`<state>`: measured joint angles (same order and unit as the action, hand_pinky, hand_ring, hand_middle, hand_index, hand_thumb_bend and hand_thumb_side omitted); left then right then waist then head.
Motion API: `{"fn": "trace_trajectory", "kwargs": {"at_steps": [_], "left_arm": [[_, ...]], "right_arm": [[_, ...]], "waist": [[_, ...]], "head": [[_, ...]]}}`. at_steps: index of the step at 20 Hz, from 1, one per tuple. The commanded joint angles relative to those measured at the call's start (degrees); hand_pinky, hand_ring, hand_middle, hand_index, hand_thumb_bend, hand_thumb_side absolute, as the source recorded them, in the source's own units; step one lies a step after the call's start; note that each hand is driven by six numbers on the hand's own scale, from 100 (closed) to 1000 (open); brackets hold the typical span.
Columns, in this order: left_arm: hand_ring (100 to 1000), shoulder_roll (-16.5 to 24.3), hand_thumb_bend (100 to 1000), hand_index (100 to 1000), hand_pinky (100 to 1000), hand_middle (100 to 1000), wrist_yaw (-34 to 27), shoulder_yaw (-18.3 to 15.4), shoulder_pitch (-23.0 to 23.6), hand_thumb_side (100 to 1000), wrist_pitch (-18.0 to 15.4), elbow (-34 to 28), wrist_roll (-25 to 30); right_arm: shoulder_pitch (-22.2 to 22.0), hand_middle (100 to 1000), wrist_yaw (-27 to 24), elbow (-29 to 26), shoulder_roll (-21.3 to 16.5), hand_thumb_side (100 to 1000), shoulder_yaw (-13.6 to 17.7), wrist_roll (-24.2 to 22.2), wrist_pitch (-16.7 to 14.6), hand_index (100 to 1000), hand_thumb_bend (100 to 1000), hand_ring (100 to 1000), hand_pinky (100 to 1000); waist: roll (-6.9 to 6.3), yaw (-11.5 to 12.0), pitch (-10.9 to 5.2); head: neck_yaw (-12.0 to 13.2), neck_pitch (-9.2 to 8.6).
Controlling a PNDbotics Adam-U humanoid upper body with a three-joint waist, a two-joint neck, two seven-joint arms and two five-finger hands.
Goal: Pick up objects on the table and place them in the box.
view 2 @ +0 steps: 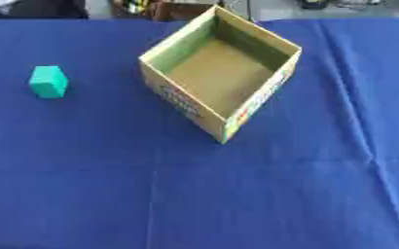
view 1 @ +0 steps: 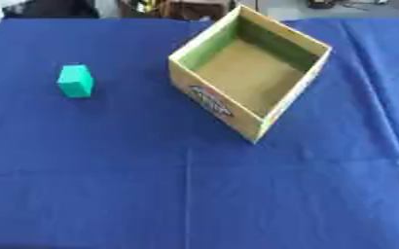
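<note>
A small teal block [view 1: 75, 80] stands on the blue tablecloth at the left, well apart from the box. The open cardboard box [view 1: 213, 99] sits at the upper middle, turned so one corner faces me; I see nothing inside it, only its brown floor. A printed label shows on its near left wall. Neither of my hands shows in either view.
The blue tablecloth [view 1: 194, 194] covers the whole table and has fold creases running across and down it. Dark items stand beyond the far edge [view 1: 177, 7].
</note>
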<state>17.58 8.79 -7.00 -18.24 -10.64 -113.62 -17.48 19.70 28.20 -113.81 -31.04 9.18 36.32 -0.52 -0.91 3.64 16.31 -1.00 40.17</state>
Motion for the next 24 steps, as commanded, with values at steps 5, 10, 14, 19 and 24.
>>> {"fn": "trace_trajectory", "kwargs": {"at_steps": [5, 10, 14, 19, 24], "left_arm": [[722, 0.6, 100, 891, 802, 781, -0.1, -0.4, -0.7, 1000, -0.1, -1.0, 0.1], [726, 1.9, 100, 895, 802, 785, 0.3, -0.5, -1.0, 1000, 0.1, -1.0, 0.2], [735, 7.7, 100, 919, 803, 797, 3.8, -1.3, -2.0, 1000, 3.1, -1.0, 1.2], [748, 16.4, 154, 958, 803, 812, 9.6, -0.4, -4.4, 1000, 10.1, -0.2, 7.2], [801, 25.1, 221, 981, 821, 839, 15.4, 1.8, -10.7, 1000, 12.9, 5.4, 15.7]], "right_arm": [[0.7, 655, -0.3, -0.8, -1.0, 982, 0.4, 0.0, -0.2, 735, 100, 745, 732], [0.6, 655, -0.4, -0.8, -1.1, 987, 0.4, -0.1, -0.2, 735, 100, 745, 733], [0.5, 655, -0.3, -0.8, -1.5, 986, 0.4, -0.1, -0.2, 735, 100, 745, 733], [0.3, 655, -0.4, -0.8, -1.8, 989, 0.2, -0.3, -0.2, 735, 100, 746, 733], [0.1, 655, -0.5, -0.8, -1.9, 989, 0.0, -0.6, -0.1, 735, 100, 746, 733]], "waist": [[0.23, 0.1, -0.68], [0.36, 0.1, -0.66], [0.21, 0.3, -0.82], [0.02, 0.0, -0.98], [-0.1, -0.3, -1.18]], "head": [[0.2, -0.82], [0.1, -1.01], [-0.2, -0.49], [-0.2, -0.03], [0.0, 0.01]]}}
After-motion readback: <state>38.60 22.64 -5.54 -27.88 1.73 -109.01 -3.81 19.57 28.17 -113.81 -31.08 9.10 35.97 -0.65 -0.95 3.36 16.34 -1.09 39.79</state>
